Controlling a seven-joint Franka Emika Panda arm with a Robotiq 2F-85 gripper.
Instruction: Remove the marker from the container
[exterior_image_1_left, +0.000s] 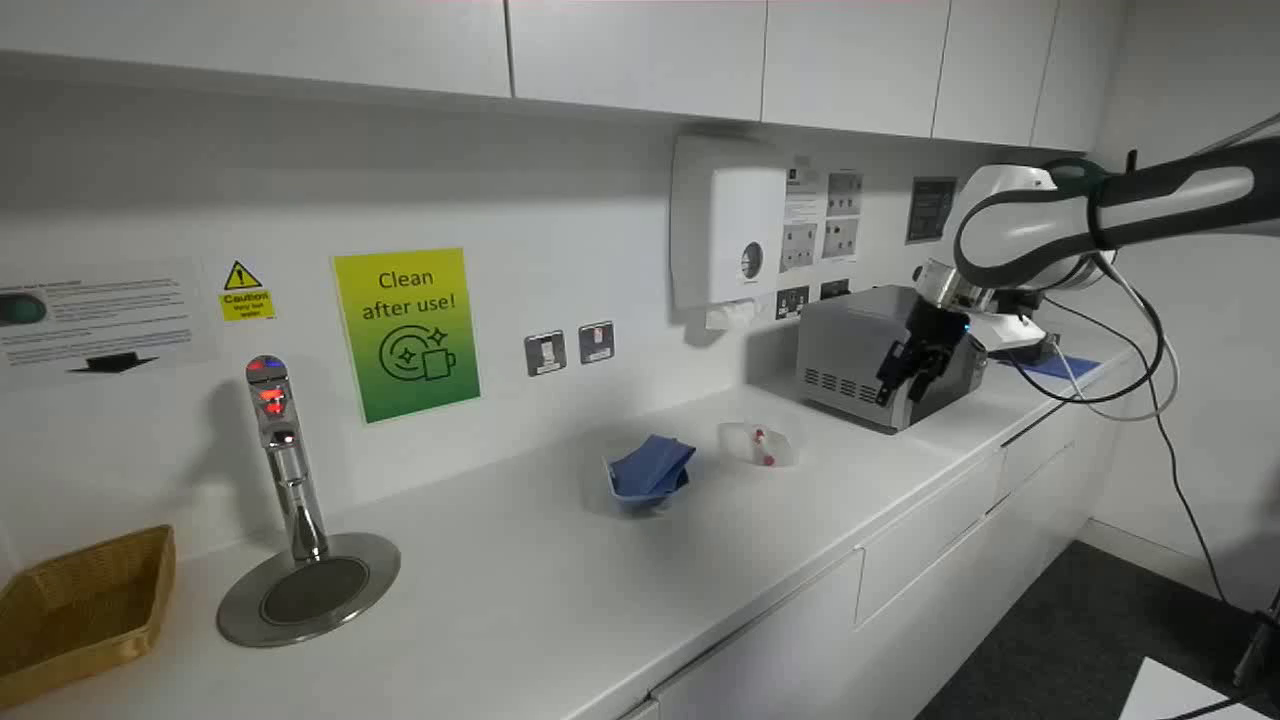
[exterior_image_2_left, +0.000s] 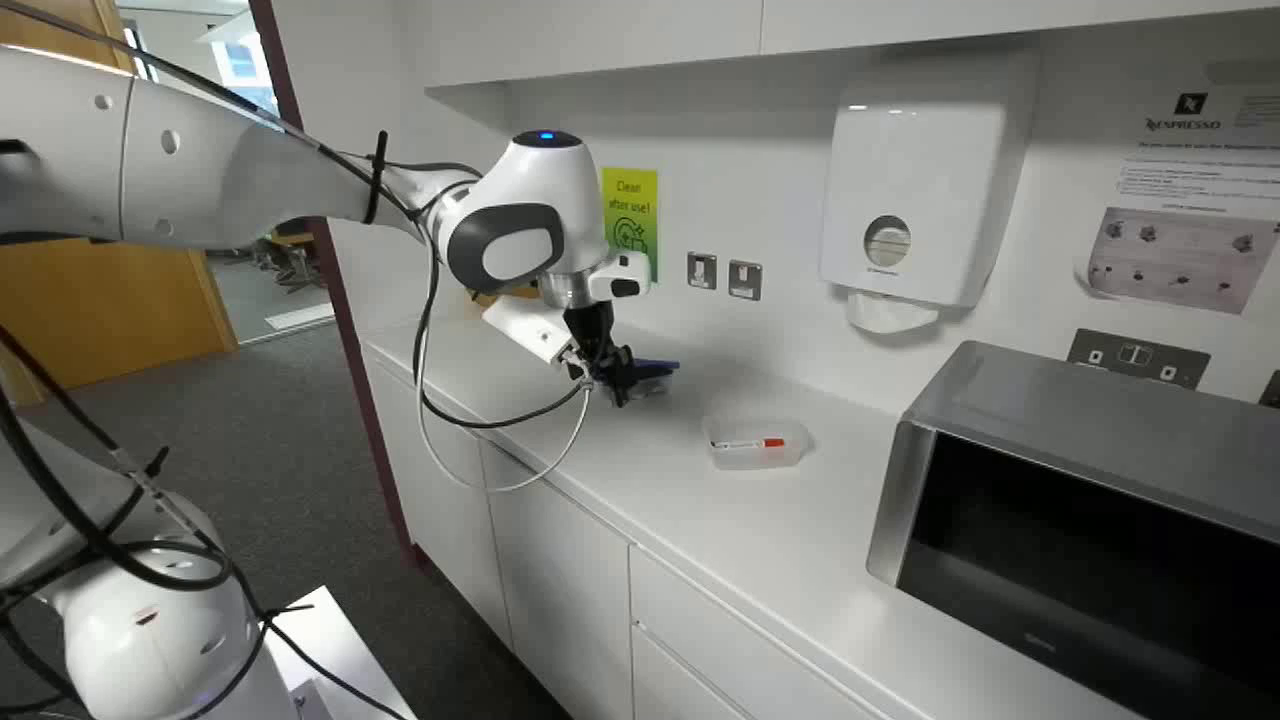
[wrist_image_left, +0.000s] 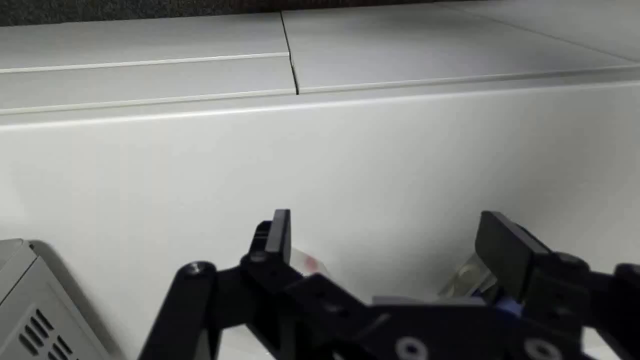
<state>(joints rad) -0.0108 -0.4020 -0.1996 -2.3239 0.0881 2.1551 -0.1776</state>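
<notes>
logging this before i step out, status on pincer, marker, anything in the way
Pincer open, holding nothing. Marker lying in tub, whose walls might crowd the grasp. Cloth nearby, apart from tub.

A red-capped marker (exterior_image_2_left: 747, 443) lies in a translucent tub (exterior_image_2_left: 757, 460) on the white counter (exterior_image_2_left: 770, 540).
As this exterior view looks, left of the tub and apart from it, the gripper (exterior_image_2_left: 622, 385) hangs from the white robot arm (exterior_image_2_left: 545, 200), partly hiding something blue (exterior_image_2_left: 656, 369); whether they touch cannot be told. Right of the tub stands a grey microwave (exterior_image_2_left: 1080, 540); on the wall above and right of the tub is a towel dispenser (exterior_image_2_left: 925, 180), above and left a green notice (exterior_image_2_left: 631, 215).
</notes>
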